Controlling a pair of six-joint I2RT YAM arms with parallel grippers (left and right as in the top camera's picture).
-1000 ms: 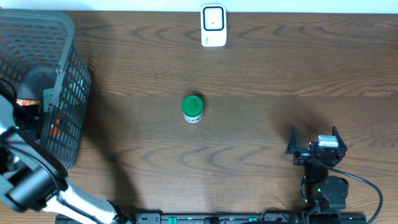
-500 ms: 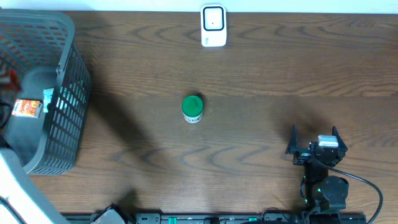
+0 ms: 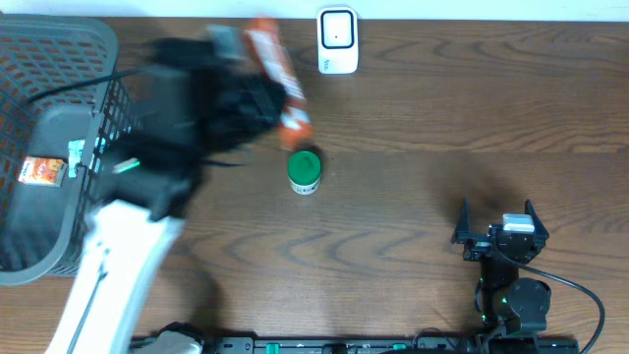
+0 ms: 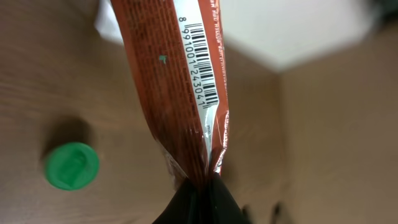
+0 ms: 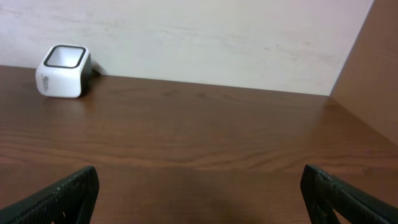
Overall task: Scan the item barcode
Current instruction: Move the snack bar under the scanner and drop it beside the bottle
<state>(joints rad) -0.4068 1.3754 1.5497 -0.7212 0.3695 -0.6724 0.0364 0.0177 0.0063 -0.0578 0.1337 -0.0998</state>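
Setting: a dark wood-grain worktop [image 3: 413,108] is bounded at its far edge by a pale wall.
Scanner: a small white scanner [image 3: 337,40] is stood upright at the far edge of the worktop, near the middle.
Task item: a long orange packet [image 4: 168,81] is held clear of the worktop. In the overhead view it is seen slanted between the scanner and the jar, its far end just left of the scanner.
Barcode: a white strip printed with a barcode [image 4: 202,62] runs along the packet and is turned toward the left wrist camera. Whether it faces the scanner cannot be told.
Left gripper: the left gripper [image 4: 198,194] is clenched on the packet's middle. The arm itself is smeared by blur in the overhead view.
Right gripper: the right gripper [image 3: 496,211] is spread wide and empty, low over the near right corner, well apart from every object.
Jar: a small jar with a green cap [image 3: 305,171] is stood upright near the worktop's centre, just beside the packet's near end in the overhead view.
Basket: a grey mesh basket [image 3: 49,69] is placed at the left edge, and a small orange box [image 3: 41,171] is seen inside it.
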